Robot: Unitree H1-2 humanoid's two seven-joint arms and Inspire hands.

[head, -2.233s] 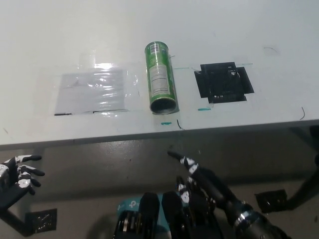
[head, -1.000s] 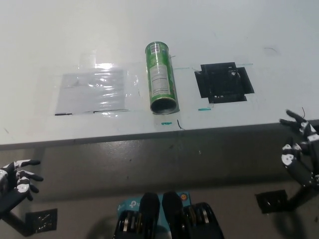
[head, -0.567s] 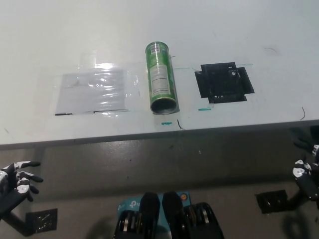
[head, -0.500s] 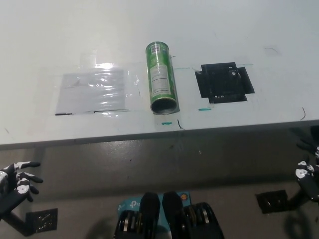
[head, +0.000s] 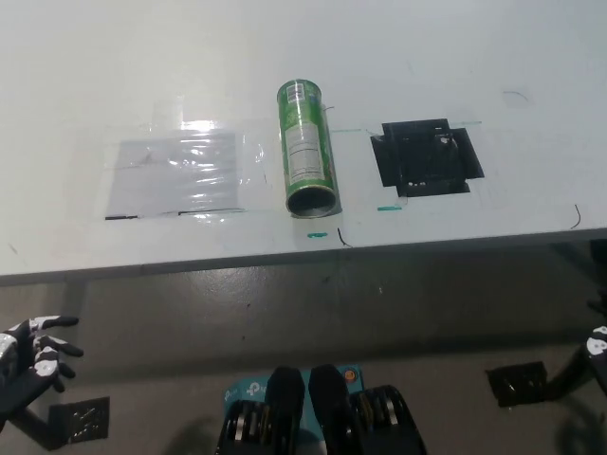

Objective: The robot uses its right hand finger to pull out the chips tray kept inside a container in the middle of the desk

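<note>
Head view: green container (head: 307,149) lies on its side mid-table (head: 285,57), open mouth facing the near edge so a finger can reach the tray inside; tray itself can't be made out. Left robot hand (head: 27,351) rests low, fingers spread, empty. Right robot hand (head: 598,343) barely in frame, well apart from the container; state can't tell.

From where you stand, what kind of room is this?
Probably a lab or test bench: a plain white desk with taped marks, a black taped square, and a lone green chips container lying on its side.
</note>
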